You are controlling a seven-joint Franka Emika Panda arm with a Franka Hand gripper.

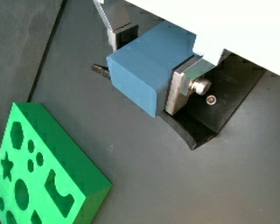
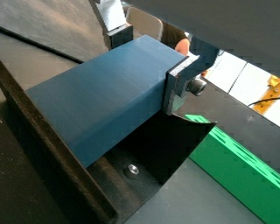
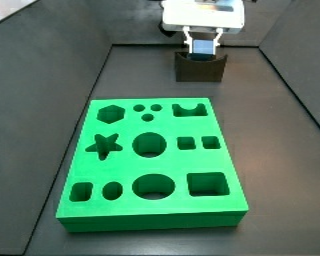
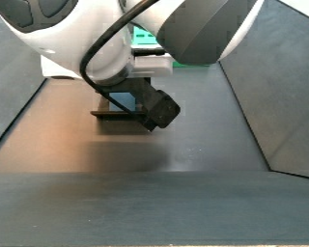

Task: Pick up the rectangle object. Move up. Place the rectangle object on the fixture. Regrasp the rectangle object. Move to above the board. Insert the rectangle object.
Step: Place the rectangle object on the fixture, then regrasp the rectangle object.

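My gripper (image 1: 150, 59) is shut on the rectangle object (image 1: 140, 74), a pale blue block that sits between the silver fingers (image 1: 181, 80) in both wrist views. The block (image 2: 95, 101) hangs at the notch of the dark fixture (image 2: 143, 166); I cannot tell whether it touches it. In a side view the gripper (image 3: 200, 45) stands at the far end of the floor, right over the fixture (image 3: 200, 70). The green board (image 3: 176, 165) with its shaped holes lies nearer the camera, apart from the fixture. The arm hides most of the fixture (image 4: 115, 106) in a side view.
Dark sloping walls (image 3: 69, 90) enclose the floor on both sides. The board's edge (image 1: 38, 175) lies a short way from the fixture (image 1: 230, 96), with dark bare floor (image 1: 130, 149) between them. A strip of green board (image 2: 241, 171) shows past the fixture.
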